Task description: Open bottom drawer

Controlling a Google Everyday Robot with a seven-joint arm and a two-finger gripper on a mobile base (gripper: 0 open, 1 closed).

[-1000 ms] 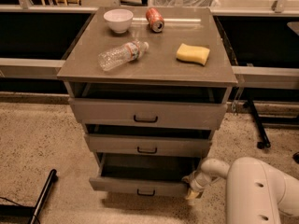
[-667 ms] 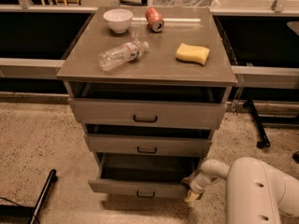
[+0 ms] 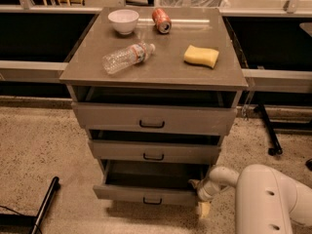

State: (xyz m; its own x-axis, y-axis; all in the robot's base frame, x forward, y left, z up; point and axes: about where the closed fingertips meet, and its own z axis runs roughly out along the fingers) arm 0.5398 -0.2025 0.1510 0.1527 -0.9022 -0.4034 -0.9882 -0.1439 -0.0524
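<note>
Crowding the lower right corner, the white arm [image 3: 273, 199] is cut off by the frame edges and covers part of the hand [image 3: 201, 198], which sits at the right end of the bottom drawer [image 3: 146, 195]; the hand is open. The drawer stands pulled out at lower middle, its inside dark. Drawer and hand lie almost where they were in the earlier frames.
</note>
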